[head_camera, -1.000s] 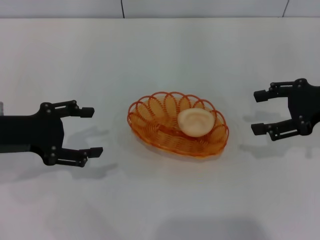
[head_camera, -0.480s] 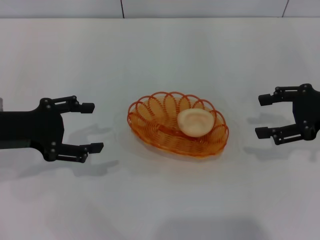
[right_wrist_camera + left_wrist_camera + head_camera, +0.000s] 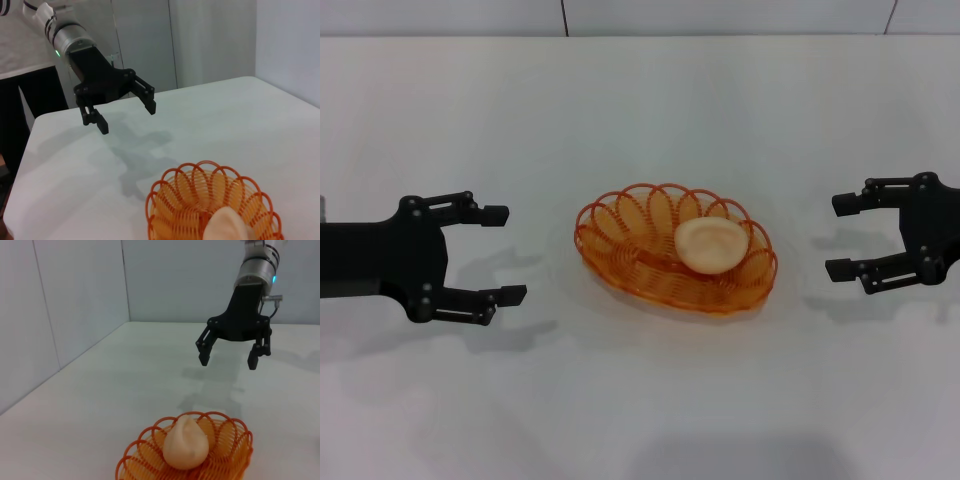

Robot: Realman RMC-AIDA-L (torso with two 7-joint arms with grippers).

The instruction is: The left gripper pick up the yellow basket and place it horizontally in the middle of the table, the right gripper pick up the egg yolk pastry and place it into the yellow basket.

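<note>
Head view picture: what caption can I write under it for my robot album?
Egg yolk pastry sits in the yellow basket mid-table, open left gripper and right gripper on either side.

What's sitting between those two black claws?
The yellow basket holding the egg yolk pastry, between left gripper and right gripper, in the head view.

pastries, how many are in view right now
1. The egg yolk pastry lies inside the yellow basket, toward the side nearer the right pincer; none elsewhere on the table.
</note>
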